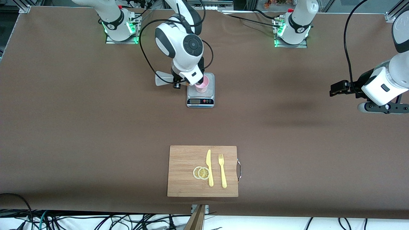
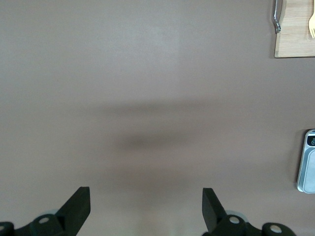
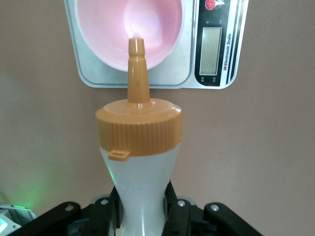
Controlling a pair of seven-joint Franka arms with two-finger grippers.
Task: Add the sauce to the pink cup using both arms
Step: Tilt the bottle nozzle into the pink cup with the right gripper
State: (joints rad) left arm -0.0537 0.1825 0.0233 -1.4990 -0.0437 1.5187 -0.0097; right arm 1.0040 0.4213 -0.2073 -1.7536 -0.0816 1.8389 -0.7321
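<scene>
board (image 1: 185,172) nearest | scale (image 3: 214,49) reads "Electronic Scale" | right end effector (image 3: 142,206) clamps sauce (image 3: 140,147), nozzle over cup (image 3: 130,29) | left end effector (image 2: 146,206) apart, waits over counter (image 2: 147,98)

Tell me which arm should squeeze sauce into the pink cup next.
The right arm. Its hand is shut on the sauce bottle, nozzle aimed into the pink cup on the scale. The left hand waits open and empty over bare table at its own end.

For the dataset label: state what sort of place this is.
Likely a robotics lab set up as a mock kitchen: two bench-mounted arms, a kitchen scale under the pink cup, and a cutting board with plastic cutlery.
</scene>
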